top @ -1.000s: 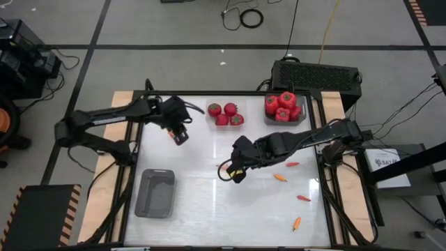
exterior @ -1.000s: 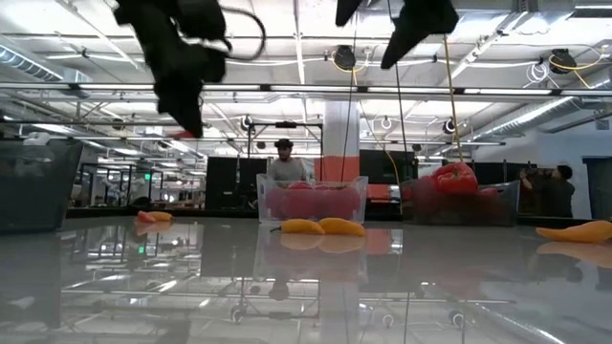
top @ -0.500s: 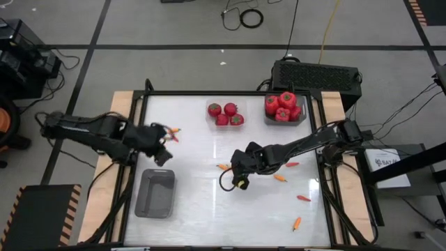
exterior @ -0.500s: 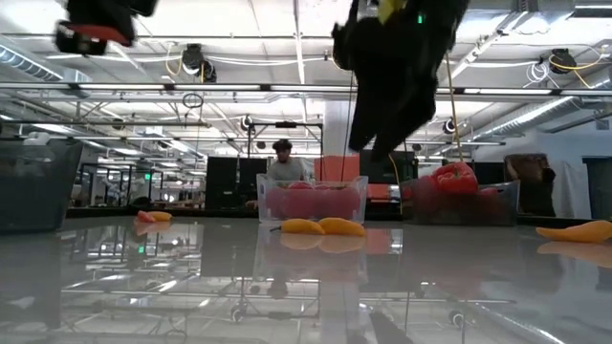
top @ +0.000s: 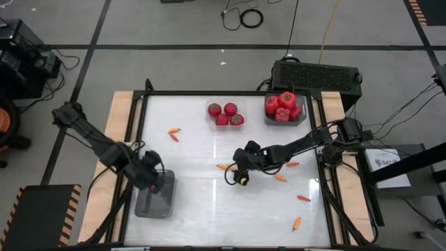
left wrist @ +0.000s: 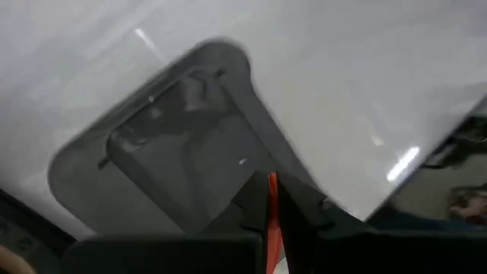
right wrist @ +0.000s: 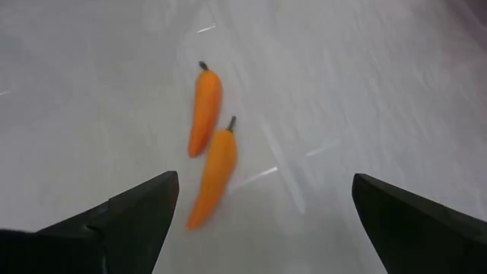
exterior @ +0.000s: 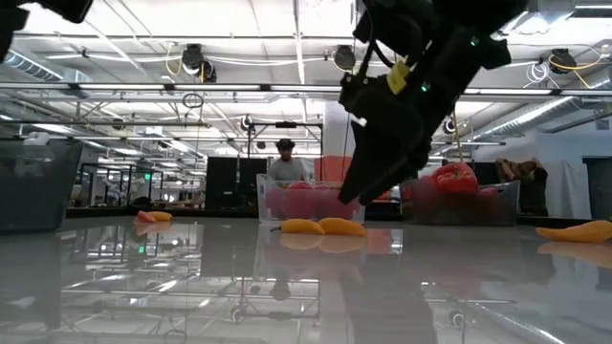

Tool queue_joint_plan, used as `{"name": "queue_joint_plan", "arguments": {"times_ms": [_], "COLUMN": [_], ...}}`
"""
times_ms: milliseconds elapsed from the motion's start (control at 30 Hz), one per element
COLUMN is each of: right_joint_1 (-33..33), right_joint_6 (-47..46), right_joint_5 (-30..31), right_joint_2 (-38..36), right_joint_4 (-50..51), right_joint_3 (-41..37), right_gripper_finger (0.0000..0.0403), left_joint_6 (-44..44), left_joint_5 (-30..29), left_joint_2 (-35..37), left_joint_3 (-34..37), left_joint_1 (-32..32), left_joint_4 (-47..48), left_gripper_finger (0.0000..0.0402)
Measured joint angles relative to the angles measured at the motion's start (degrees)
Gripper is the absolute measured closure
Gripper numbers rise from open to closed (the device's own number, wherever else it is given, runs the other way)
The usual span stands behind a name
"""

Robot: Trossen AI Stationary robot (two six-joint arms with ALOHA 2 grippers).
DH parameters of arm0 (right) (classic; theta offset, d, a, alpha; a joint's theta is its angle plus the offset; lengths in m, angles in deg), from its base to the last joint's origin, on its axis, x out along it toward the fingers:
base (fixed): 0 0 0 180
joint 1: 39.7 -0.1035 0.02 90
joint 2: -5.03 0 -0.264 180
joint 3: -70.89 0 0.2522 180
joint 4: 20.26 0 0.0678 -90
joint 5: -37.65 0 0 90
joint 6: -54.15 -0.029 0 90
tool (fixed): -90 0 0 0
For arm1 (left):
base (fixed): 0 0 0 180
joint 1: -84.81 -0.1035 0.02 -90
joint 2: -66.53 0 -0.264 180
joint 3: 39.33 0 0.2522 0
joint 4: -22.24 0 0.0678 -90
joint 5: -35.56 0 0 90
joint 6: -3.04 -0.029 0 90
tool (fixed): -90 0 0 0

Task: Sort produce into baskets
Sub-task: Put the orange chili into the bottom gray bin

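Relocated since half a second ago: left gripper (top: 155, 183), formerly above bare table beside the small orange-and-red pepper pair (top: 173, 133), now hangs over the back part of the empty grey rectangular plastic basket with low walls and rounded corners (top: 150, 206), those two peppers lying on the table well behind it. Its fingers are pressed together on a thin slender red pepper piece (left wrist: 272, 211), long axis running out along the fingers toward the basket (left wrist: 160, 160) floor. Right gripper (top: 239, 176) has shifted only slightly sideways but dropped low over the glossy white table (top: 202, 209) centre; fingers spread wide, nothing between them. Just ahead of it lie two smooth slender orange peppers (right wrist: 209, 148), nearly parallel, dark stems pointing away from the gripper, tapered tips toward it. Beyond it: four round red tomato-like fruits with green tops (top: 225, 114) in a clear plastic container, and a second grey basket (top: 301, 118) heaped with more red fruits (top: 281, 106). Further orange and red pepper pieces (top: 300, 198) lie scattered to its outer side, unchanged.
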Motion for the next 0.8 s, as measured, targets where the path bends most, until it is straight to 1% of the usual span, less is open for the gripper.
{"name": "queue_joint_plan", "arguments": {"times_ms": [233,367,467,667,733,800], "right_joint_1": [-0.5,-0.5,-0.5,-0.5,-0.5,-0.5], "right_joint_6": [-2.0,-2.7,-1.8,-2.7,-3.2,-4.0], "right_joint_5": [-0.3,-0.2,0.0,-0.5,-0.2,0.2], "right_joint_2": [0.0,0.0,0.9,3.6,4.3,4.9], "right_joint_4": [-6.8,-7.1,-10.2,-12.8,-12.9,-13.1], "right_joint_3": [-4.8,-5.0,-4.9,-4.9,-4.9,-4.8], "right_gripper_finger": [0.0019,0.0019,0.0019,0.0019,0.0019,0.0021], "left_joint_6": [0.4,0.3,-0.1,-1.1,-1.2,-1.6], "left_joint_5": [-0.9,-1.0,-0.9,-0.3,-0.3,-0.5], "left_joint_2": [-8.7,-12.8,-15.6,-18.9,-19.6,-19.8], "left_joint_3": [2.2,4.2,4.8,4.8,4.8,4.8], "left_joint_1": [4.9,6.2,6.9,8.0,8.1,8.1], "left_joint_4": [0.0,-2.4,-4.5,-5.2,-5.1,-4.9], "left_gripper_finger": [0.0381,0.0381,0.0381,0.0380,0.0371,0.0353]}}
